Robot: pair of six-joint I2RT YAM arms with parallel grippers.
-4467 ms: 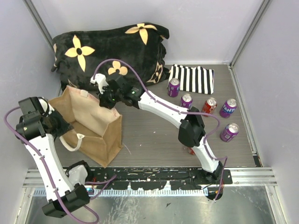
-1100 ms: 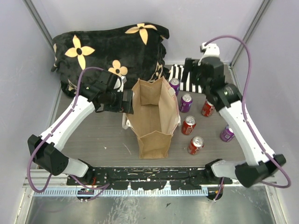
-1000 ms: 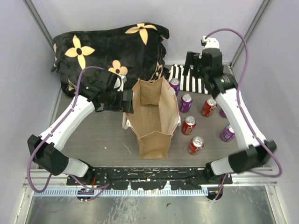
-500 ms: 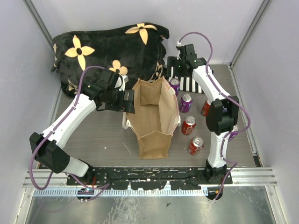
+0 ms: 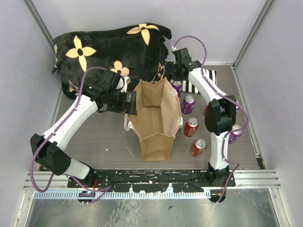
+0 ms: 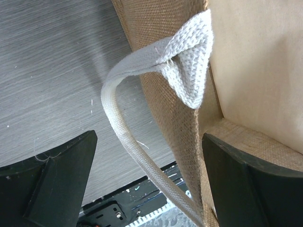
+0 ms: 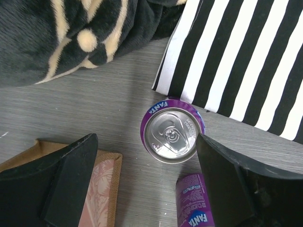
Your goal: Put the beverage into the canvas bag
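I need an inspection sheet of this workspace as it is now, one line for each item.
Surface: grey table, a few pale specks.
Job's things: bag upright, mouth open; purple can standing beside striped cloth; other cans standing right of the bag.
Clutter: flowered blanket at the back.
End effectors: left end effector open astride the bag's wall and handle; right end effector open over the purple can.
Cables: purple cables loop over both arms.
Surroundings: pale walls; nothing else seen.

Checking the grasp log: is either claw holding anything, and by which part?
Nothing. The left claw is open astride the canvas bag wall; the right claw is open over a purple Fanta can.
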